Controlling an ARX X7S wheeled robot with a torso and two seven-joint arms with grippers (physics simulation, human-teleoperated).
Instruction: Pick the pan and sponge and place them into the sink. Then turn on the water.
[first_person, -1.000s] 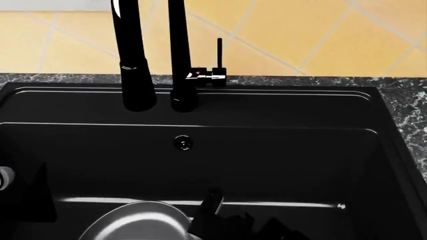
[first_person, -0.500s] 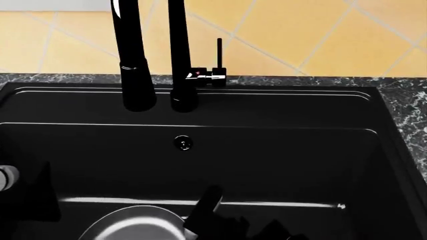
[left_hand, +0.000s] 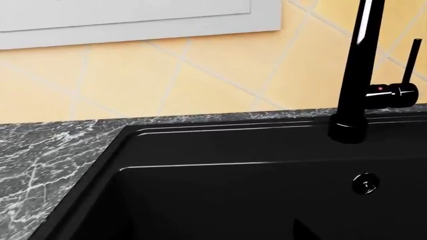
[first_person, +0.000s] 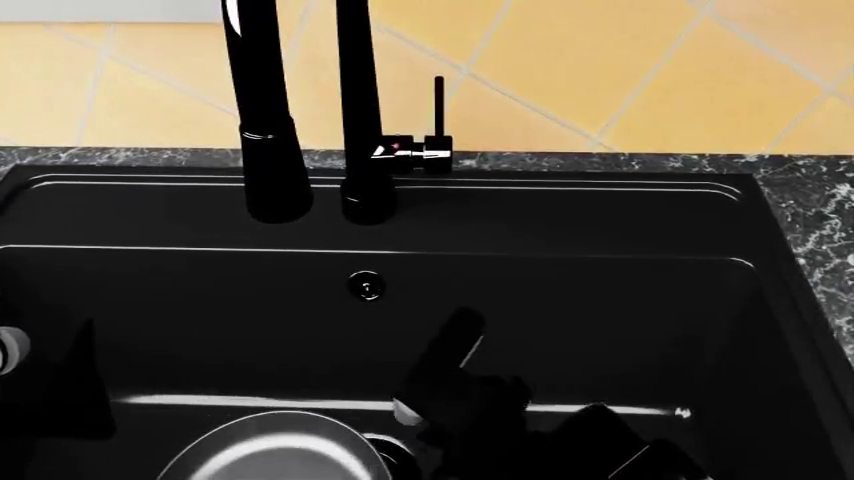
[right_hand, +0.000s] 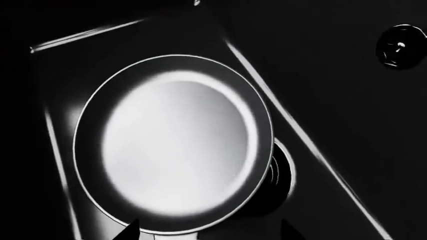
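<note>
The pan (right_hand: 172, 144) lies flat on the floor of the sink (first_person: 747, 300), its glossy inside up, right beside the round drain (right_hand: 280, 172), which its rim partly covers, and below the small overflow hole (first_person: 366, 286) in the back wall. The right gripper (first_person: 447, 375) hangs dark inside the sink just beside the pan and apart from it, with nothing seen in its hold, though against the black basin I cannot tell how far its jaws stand open. The faucet (first_person: 358, 110) with its thin lever (first_person: 438, 105) rises behind the sink's back rim, no water runs from it, and the left gripper is partly in sight at the sink's left side.
</note>
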